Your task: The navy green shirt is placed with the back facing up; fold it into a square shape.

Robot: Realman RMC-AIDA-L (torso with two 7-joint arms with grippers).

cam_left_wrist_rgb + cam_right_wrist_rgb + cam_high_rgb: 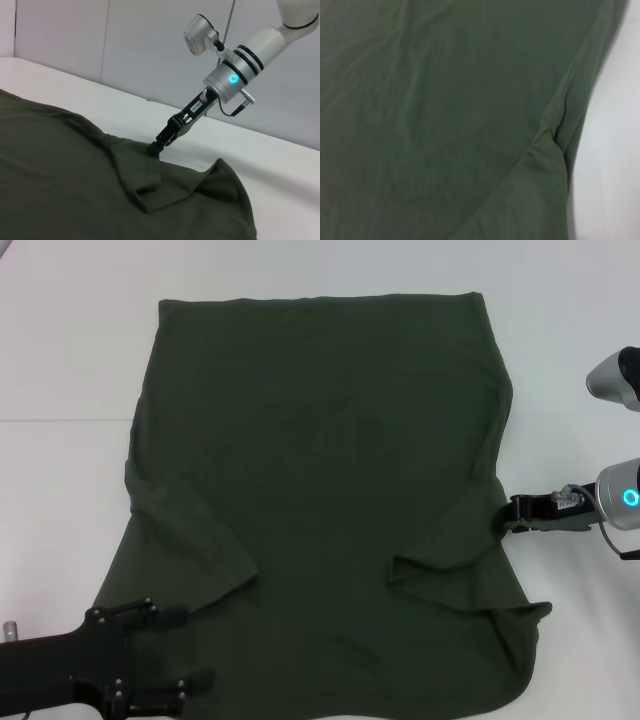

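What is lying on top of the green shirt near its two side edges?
On the navy green shirt, both sleeves are folded inward over the body. The fabric under them is covered. The right hand touches its edge; the left hand is at the near corner.

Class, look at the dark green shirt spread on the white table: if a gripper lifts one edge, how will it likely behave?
The navy green shirt will probably droop and fold rather than hold shape: its sleeves already lie creased over the body. It looks light and thin, lying nearly flat. Where the right gripper meets its edge the cloth bunches, so pushing would likely wrinkle it rather than slide it whole.
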